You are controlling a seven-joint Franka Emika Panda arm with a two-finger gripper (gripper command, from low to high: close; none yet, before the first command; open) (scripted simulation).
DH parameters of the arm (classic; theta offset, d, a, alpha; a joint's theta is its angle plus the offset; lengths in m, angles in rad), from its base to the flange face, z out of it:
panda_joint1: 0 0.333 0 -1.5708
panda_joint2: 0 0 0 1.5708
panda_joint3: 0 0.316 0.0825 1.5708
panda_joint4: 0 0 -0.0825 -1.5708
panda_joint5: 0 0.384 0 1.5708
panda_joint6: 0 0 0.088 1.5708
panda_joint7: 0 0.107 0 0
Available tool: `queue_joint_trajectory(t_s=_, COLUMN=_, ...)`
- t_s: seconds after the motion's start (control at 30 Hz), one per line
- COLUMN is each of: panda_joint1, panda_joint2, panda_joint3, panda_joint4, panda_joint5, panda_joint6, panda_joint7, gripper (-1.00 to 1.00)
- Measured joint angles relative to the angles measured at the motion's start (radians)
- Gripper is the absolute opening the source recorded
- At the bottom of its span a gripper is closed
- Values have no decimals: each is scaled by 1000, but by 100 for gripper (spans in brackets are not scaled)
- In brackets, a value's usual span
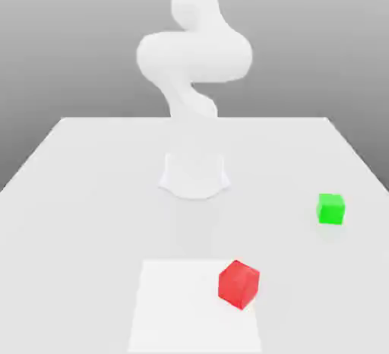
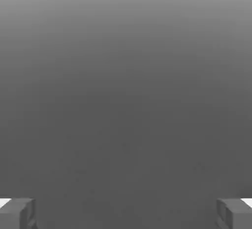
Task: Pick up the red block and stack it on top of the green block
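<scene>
The red block (image 1: 238, 284) rests on the white table near the front, a little toward the exterior view's right, turned so one corner faces the camera. The green block (image 1: 330, 209) sits farther back and farther to the exterior view's right, well apart from the red one. In the hand view my gripper (image 2: 126, 214) is open, with one grey fingertip (image 2: 17, 213) and the other (image 2: 234, 213) spread wide and nothing between them. Behind the fingertips there is plain grey background.
The white arm's base (image 1: 194, 175) stands mid-table, behind both blocks, and its links (image 1: 194, 56) rise out of the picture. A brighter white square patch (image 1: 182, 311) lies on the table (image 1: 83, 193) under the red block's left side.
</scene>
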Motion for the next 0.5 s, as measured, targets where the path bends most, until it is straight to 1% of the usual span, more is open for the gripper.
queue_joint_trajectory(t_s=0.13, panda_joint1=9, panda_joint2=158, panda_joint3=23, panda_joint4=-80, panda_joint5=73, panda_joint6=84, panda_joint7=108, gripper=0)
queue_joint_trajectory(t_s=0.27, panda_joint1=12, panda_joint2=305, panda_joint3=65, panda_joint4=-155, panda_joint5=119, panda_joint6=164, panda_joint7=226, gripper=0)
queue_joint_trajectory(t_s=0.37, panda_joint1=11, panda_joint2=414, panda_joint3=103, panda_joint4=-212, panda_joint5=132, panda_joint6=225, panda_joint7=331, gripper=0)
queue_joint_trajectory(t_s=0.5, panda_joint1=7, panda_joint2=558, panda_joint3=150, panda_joint4=-289, panda_joint5=103, panda_joint6=310, panda_joint7=502, gripper=0)
